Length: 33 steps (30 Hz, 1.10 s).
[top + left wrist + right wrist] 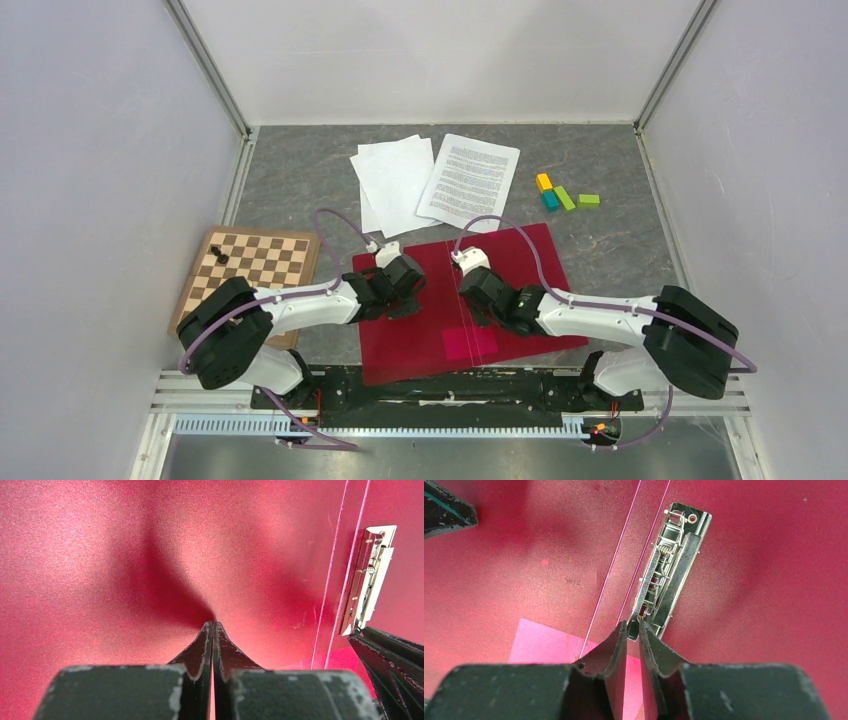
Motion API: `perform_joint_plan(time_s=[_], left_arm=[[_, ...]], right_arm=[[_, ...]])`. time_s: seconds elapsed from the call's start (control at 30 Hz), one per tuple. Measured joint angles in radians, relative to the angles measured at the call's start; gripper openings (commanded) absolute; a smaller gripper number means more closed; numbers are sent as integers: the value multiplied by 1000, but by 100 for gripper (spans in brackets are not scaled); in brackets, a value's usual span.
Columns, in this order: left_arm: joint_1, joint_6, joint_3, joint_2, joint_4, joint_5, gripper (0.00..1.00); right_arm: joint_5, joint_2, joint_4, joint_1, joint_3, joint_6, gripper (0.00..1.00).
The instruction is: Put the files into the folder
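Right gripper (633, 626): only a thin slit between the jaws, tips nipped on the near end of the metal clip (669, 565), apparently on its lever. Firmness of that nip not readable. Left gripper (213, 626): clenched fully, nothing between the pads, tips pressed onto the bare left inner leaf of the folder (520, 250), around the middle of that leaf. Folder spread open and flat at the near middle of the table (620, 250), with a pink square (549, 640) beside the crease. Files not in yet: printed sheet (470, 182) and blank sheets (395, 180) overlapping at the far side, just beyond the folder's far edge. Step in hand, as judged: raising the clip lever to open the clamp. To do it well:

- Draw the lever end up along its hinge arc, not sideways.
- Use the left press as a counterweight, to stop the thin cover rising with the clip.
- Squeeze no harder than needed, to avoid slipping off the smooth metal.

Likely risk: folder skating toward the arm bases. Chessboard (262, 258) and coloured blocks (565, 195) well apart from the work, of no concern.
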<state>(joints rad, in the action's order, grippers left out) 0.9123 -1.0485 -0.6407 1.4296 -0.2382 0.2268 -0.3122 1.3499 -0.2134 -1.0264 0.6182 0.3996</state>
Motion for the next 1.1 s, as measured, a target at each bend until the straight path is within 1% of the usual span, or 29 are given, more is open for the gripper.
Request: perform_joint_plan(time_s=[0.23,0.4,0.73,1.1], left_arm=[[0,0,-2,0,-6,12,2],[0,0,-19,15,-23,16,2],[-14,0,-52,57,-21,32,2],[-54,-13,-31,64,45,4,2]], right_arm=[[-27,18,-3,-16,0,4,12],[-44,20,-3,-24,0,10,10],[-72,34,5,-26,-1,21,9],[-144,69,35,-32,-3,30,8]])
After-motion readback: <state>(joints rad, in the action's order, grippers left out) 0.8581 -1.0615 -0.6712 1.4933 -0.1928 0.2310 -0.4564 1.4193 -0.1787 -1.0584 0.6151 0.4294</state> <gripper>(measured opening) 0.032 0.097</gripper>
